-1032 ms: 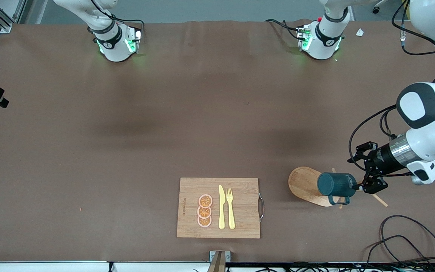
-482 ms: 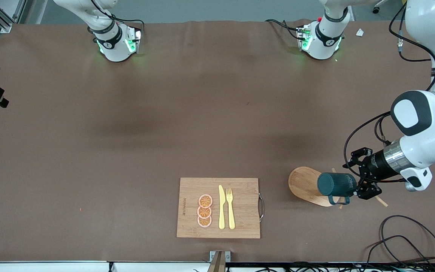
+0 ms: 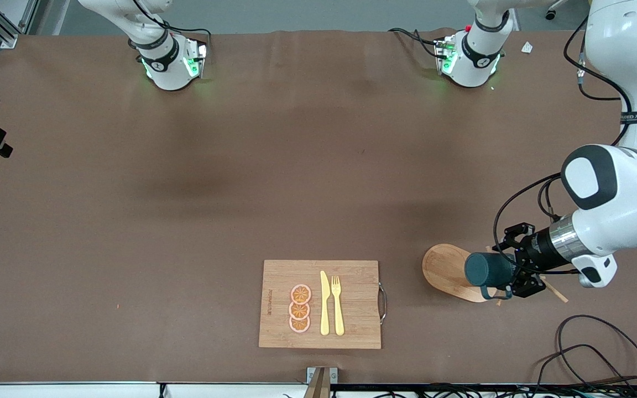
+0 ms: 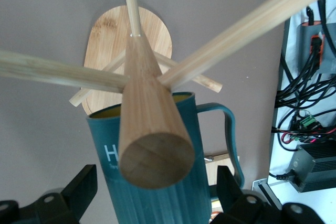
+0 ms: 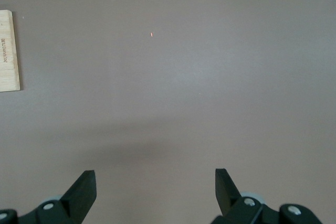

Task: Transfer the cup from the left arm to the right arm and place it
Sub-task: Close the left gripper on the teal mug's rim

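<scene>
The dark teal cup [image 3: 487, 269] hangs on a wooden mug rack whose oval base [image 3: 444, 266] lies on the table toward the left arm's end. In the left wrist view the cup [image 4: 157, 203] shows ribbed sides, white lettering, a yellow inside and a handle [image 4: 231, 135], beside the rack's post [image 4: 152, 129]. My left gripper [image 3: 516, 271] is open, with one finger [image 4: 79, 190] on each side of the cup and a gap showing at both. My right gripper [image 5: 155, 182] is open and empty above bare table; its fingers show at the left edge of the front view.
A bamboo cutting board [image 3: 321, 304] with a yellow knife, a fork and three orange slices lies near the front edge; its corner shows in the right wrist view [image 5: 8, 51]. The rack's pegs [image 4: 247, 24] stick out around the cup. Cables [image 3: 595, 354] lie near the left arm's front corner.
My left gripper has moved along the rack toward the cup, and its open fingers now stand on either side of it. The cup has not moved.
</scene>
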`<move>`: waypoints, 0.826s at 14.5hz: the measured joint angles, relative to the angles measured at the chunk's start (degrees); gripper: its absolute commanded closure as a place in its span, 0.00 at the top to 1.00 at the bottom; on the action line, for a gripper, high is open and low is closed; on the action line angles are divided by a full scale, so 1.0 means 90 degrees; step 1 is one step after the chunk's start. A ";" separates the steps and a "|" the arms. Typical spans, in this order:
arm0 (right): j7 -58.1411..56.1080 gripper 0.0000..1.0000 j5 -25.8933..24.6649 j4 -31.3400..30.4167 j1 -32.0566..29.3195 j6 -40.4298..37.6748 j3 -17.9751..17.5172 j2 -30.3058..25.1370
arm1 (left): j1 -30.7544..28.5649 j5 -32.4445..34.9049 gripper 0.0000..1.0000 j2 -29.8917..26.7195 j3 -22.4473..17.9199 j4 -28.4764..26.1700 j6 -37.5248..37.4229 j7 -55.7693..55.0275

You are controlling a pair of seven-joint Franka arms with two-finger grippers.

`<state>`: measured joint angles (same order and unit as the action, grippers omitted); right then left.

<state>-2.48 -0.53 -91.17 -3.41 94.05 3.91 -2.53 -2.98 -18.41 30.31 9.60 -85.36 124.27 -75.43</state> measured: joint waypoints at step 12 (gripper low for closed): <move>-0.0021 1.00 0.0000 0.0000 -0.0001 0.0000 0.0022 0.0000 | 0.0006 0.0000 0.87 0.0145 0.0000 0.0026 0.0002 0.0000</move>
<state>-2.67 -0.53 -91.17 -3.42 94.05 4.10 -2.53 -2.93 -18.41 31.61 9.60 -85.13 124.29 -75.42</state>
